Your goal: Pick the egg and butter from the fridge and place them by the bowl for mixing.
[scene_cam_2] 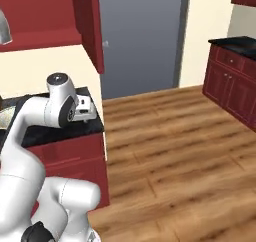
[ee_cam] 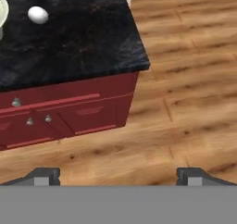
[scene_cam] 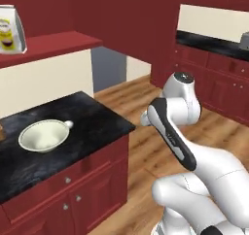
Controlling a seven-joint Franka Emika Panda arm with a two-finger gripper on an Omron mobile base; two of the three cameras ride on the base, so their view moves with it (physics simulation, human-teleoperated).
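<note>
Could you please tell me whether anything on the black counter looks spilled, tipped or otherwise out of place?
Nothing stands out. The bowl sits upright on the black counter with the egg resting right beside its rim, whole and unbroken. No spill shows on the counter. The gripper is open over the wood floor, holding nothing.

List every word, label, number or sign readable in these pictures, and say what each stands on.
None can be read.
The white bag on the red shelf carries a yellow and dark printed label, too blurred to read.
The black counter, bowl and egg carry no text.
</note>
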